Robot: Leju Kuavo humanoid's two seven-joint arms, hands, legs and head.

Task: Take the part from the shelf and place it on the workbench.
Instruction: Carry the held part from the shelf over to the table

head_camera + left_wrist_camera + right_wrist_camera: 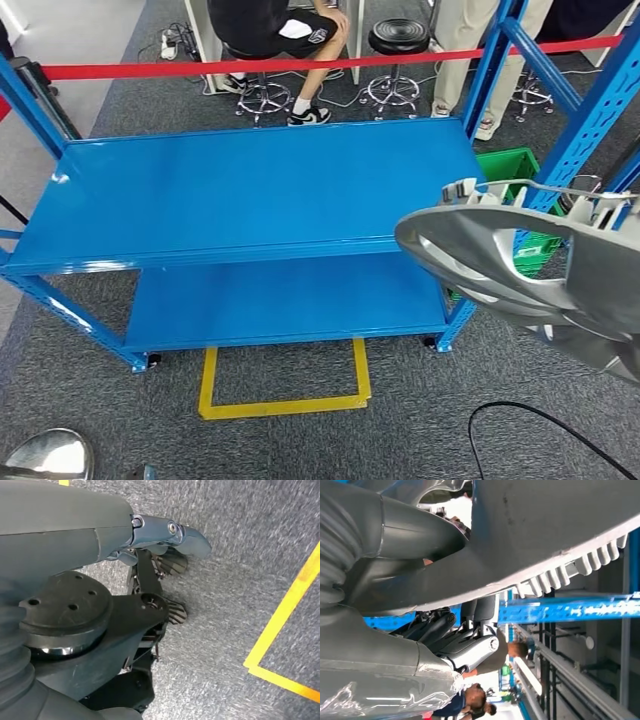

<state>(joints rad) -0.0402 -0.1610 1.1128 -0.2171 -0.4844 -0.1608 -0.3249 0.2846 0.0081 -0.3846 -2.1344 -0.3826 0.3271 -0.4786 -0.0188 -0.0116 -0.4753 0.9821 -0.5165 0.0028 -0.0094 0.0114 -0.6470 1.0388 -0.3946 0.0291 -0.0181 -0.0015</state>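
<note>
Part carried toward the workbench.
The right robot hand (444, 640) grasped the grey part (528, 270) beyond the tabletop's (249, 190) right edge, evidently for placement; the left robot hand (158, 595) hung open, holding nothing.

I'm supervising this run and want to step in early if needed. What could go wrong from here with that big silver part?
The part is wide and hangs at the right hand, beside the blue upright; it could clip that upright. It might tilt in the grip before reaching the workbench. The floor cable could snag a foot.
</note>
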